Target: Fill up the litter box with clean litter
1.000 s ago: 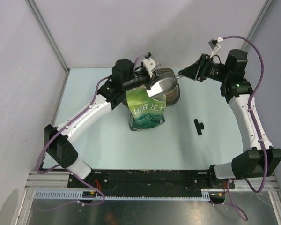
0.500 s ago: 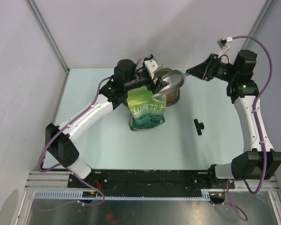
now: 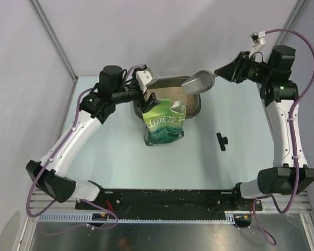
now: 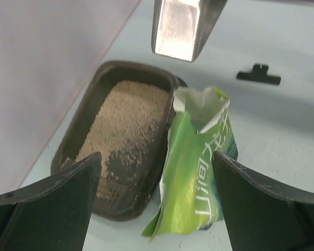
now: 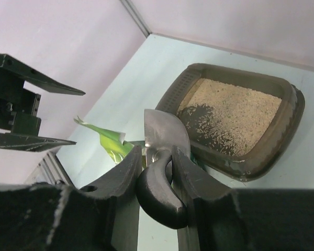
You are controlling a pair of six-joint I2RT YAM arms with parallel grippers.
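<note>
The litter box sits on the far middle of the pale bench, close to the back wall. Clean litter covers most of its floor as a beige layer; at one end the dark floor shows through, with only scattered grains on it. A green bag with white characters stands upright against the near wall of the box, its torn top gaping open.

Above the far right corner of the box hangs a silver metal scoop, clear of the litter, bowl towards the box. The right end effector pinches the scoop's dark handle between its two fingers.

The left end effector hovers at the left end of the box, above the bag's top, with its fingers spread wide and nothing between them.

A small black piece lies flat on the bench to the right of the bag, well apart from it
</note>
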